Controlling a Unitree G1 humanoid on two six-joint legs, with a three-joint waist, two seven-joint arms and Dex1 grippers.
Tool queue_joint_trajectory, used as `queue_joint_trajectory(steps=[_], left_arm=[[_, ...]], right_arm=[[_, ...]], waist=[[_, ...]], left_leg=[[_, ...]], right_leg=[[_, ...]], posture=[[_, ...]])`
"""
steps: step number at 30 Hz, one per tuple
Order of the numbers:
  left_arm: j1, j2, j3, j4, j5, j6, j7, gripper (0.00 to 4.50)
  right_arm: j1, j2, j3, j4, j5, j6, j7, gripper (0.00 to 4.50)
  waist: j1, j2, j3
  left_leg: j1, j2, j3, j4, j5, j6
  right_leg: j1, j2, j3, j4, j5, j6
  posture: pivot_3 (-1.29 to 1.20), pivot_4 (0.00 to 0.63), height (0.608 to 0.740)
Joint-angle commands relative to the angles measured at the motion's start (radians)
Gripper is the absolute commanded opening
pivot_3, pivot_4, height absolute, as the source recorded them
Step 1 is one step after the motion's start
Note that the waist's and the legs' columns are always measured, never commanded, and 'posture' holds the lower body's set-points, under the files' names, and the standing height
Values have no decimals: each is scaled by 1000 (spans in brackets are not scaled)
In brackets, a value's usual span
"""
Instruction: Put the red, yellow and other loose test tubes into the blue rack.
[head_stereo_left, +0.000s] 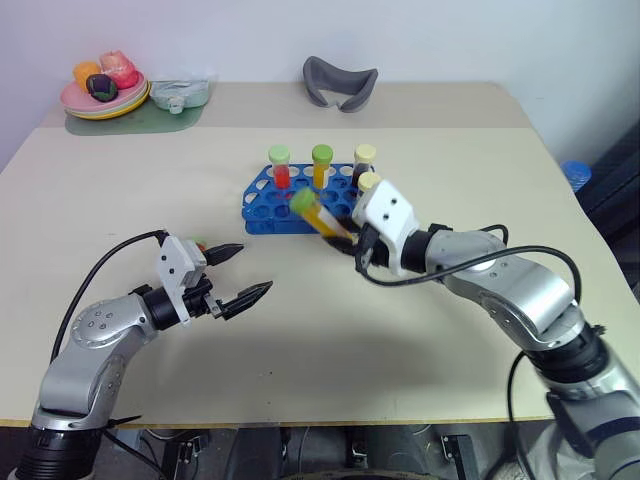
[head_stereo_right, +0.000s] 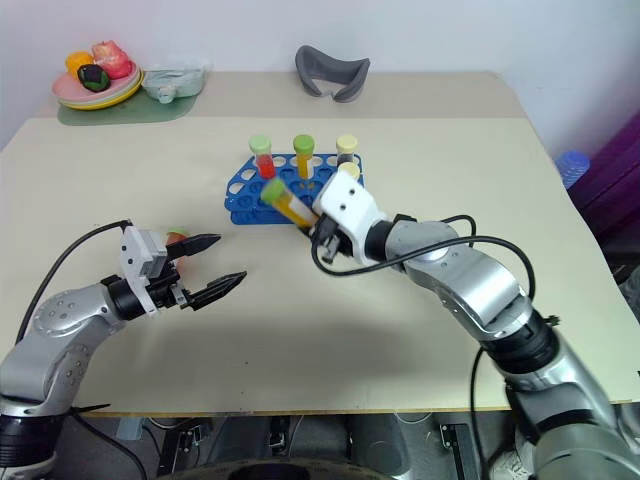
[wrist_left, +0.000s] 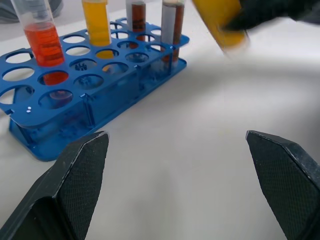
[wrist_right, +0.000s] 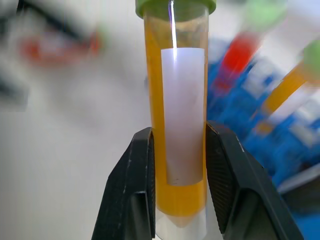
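The blue rack stands mid-table with several capped tubes upright in it: a red one, a yellow one and dark ones. My right gripper is shut on a yellow-orange test tube with a green cap. It holds the tube tilted just in front of the rack, cap toward the left. My left gripper is open and empty above the table, left of the rack. A loose red test tube lies on the table just behind the left gripper, mostly hidden.
At the back left are a plate of toy food on a green mat and a small clear container. A grey curved object lies at the back centre. The table's right edge is close to my right arm.
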Motion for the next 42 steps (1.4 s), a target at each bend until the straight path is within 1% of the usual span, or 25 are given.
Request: queue_joint_trajectory(steps=[1, 3, 5, 9, 13, 17, 19, 29, 42], left_arm=[[-29, -19, 11, -53, -31, 17, 39, 4500], [-53, -41, 12, -62, -54, 39, 65, 4500], [-71, -52, 12, -69, -66, 54, 84, 4500], [-83, -63, 28, -74, -78, 59, 114, 4500], [-70, -82, 46, -78, -100, 50, 129, 4500], [-61, -131, 67, -78, -122, 25, 157, 4500], [-53, -140, 63, -83, -116, 23, 162, 4500], [-44, -142, 37, -132, -120, 54, 196, 4500], [-51, -148, 25, -127, -121, 65, 197, 4500]], right_arm=[[3, 94, -31, 73, -79, -94, -38, 787], [14, 190, -47, 148, -121, -190, -72, 787], [14, 253, -49, 217, -194, -282, -110, 787], [-7, 359, -57, 373, -276, -415, -136, 787], [-9, 423, -78, 495, -326, -539, -135, 787], [-12, 469, -88, 574, -366, -633, -139, 787], [-16, 492, -99, 616, -388, -678, -154, 787], [-20, 552, -130, 746, -418, -795, -138, 787], [-22, 608, -181, 890, -423, -955, -136, 787]], waist=[[1, 0, 0], [4, 0, 0], [2, 0, 0], [-1, 0, 0], [-3, 0, 0], [-1, 0, 0], [-3, 0, 0], [-4, 0, 0], [-4, 0, 0]], left_leg=[[0, 0, 0, 0, 0, 0], [0, 0, 0, 0, 0, 0], [0, -1, 0, 0, 0, 0], [0, 0, 0, 0, 0, -1], [0, 0, 0, 0, 1, -1], [0, 0, 0, 0, 1, -1], [0, 0, 0, 0, 1, -1], [1, 0, 0, 0, 1, -2], [1, 0, 0, 0, 1, -2]], right_leg=[[0, 0, 0, 0, 0, 0], [0, 0, 0, 0, 0, 0], [0, 0, 0, 0, 0, 0], [0, 0, 0, 0, 0, 0], [0, 1, 0, 0, 0, 0], [0, 0, 0, 1, 0, 0], [0, 0, 0, 1, 0, 0], [0, 0, 0, 1, 0, 0], [1, 0, 0, 1, 0, 0]], posture=[[0, 150, 735], [0, 150, 735], [0, 150, 735], [0, 150, 735], [0, 150, 735], [0, 150, 735], [0, 150, 735], [0, 150, 735], [0, 150, 735]])
